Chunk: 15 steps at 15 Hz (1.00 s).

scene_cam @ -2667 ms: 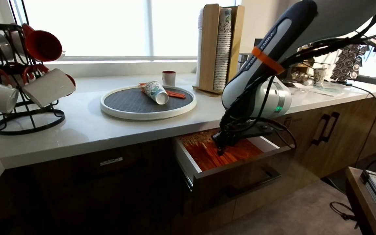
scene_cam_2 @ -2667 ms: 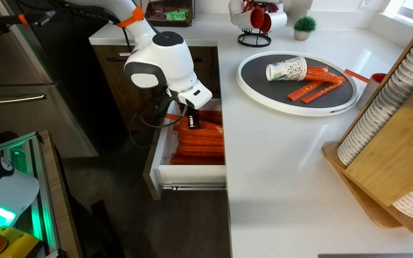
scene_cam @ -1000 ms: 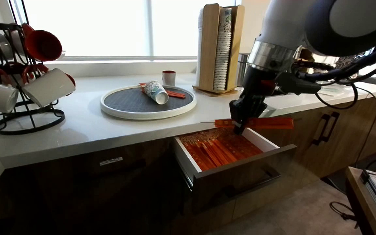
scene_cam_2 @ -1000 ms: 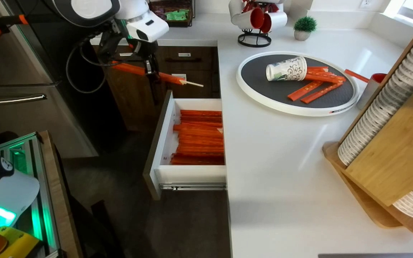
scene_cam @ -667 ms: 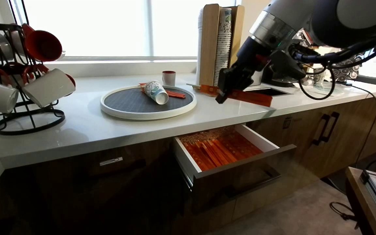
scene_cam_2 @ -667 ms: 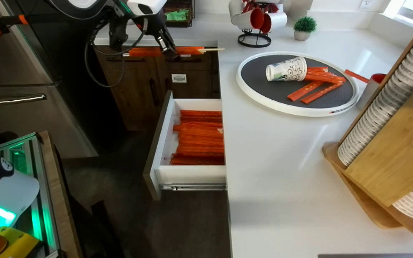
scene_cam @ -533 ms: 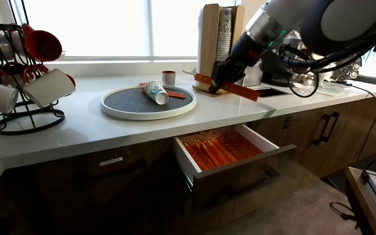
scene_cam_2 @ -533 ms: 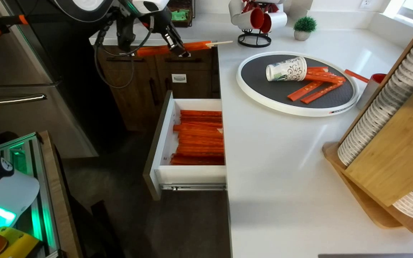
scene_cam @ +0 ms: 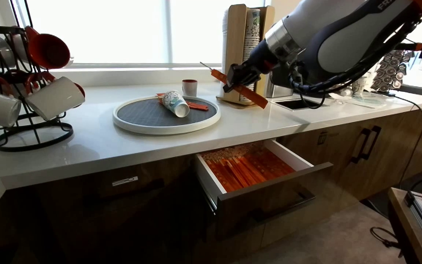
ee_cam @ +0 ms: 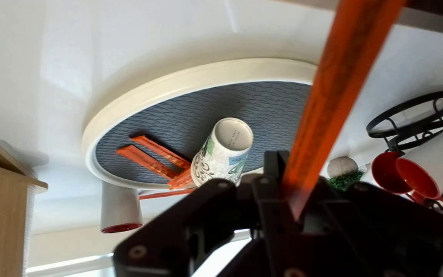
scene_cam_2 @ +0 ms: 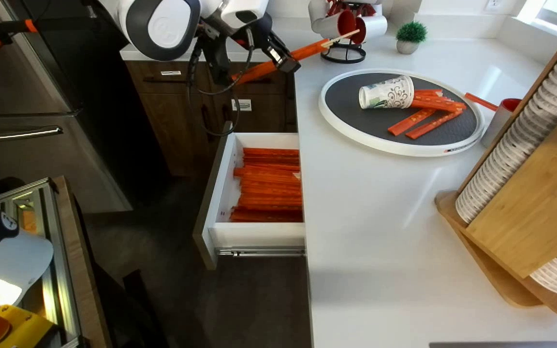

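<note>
Here the hand is pinching a packet of chopsticks, its fingers standing close together across the orange sleeve. Pale sticks are poking out of one end, pointing up and forward from the hand, while the wrapped end is slanting down behind it. The whole packet is hanging clear of the bench.

This one is looking light! The sticks are probably keeping it stiff lengthwise, yet the thin sleeve is seeming slick and easily torn, and a loose pinch could be letting the sticks slide out. Gripping near the middle, pressing sleeve and sticks together, is appearing the safest hold; the bare tips are offering very little.

Ahead of the hand and lower, a round tray is carrying a paper cup, lying on its side, with orange packets just beside it. Below the hand, an open drawer is holding plenty more packets.
</note>
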Motion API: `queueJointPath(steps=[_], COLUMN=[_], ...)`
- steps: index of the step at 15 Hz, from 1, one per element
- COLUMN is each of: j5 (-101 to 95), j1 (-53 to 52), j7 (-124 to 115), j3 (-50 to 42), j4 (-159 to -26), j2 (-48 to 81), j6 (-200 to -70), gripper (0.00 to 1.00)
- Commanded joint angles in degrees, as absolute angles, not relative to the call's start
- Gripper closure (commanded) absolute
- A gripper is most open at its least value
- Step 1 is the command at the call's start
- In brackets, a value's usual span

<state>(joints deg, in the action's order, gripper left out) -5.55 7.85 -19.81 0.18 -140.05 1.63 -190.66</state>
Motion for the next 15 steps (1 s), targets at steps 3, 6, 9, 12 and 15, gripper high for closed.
queueJointPath(steps=[3,6,9,12,15], j5=[0.37,5.78,11.19,16.57,22.17], j1=[6.82,6.26,2.99,0.21,-1.93], j7=[-15.36,-16.25,-17.9,-18.44,-19.01], j3=[-2.23,-2.46,-4.26,-6.43,-9.61], j4=[-135.46,-126.8,-117.9,-108.13,-98.4], j2=[7.44,16.48,24.46,33.01,40.67], j6=[-194.33,-199.37,-201.88,-204.29,-203.32], gripper=[0.99,0.99,0.99,0.99,0.99])
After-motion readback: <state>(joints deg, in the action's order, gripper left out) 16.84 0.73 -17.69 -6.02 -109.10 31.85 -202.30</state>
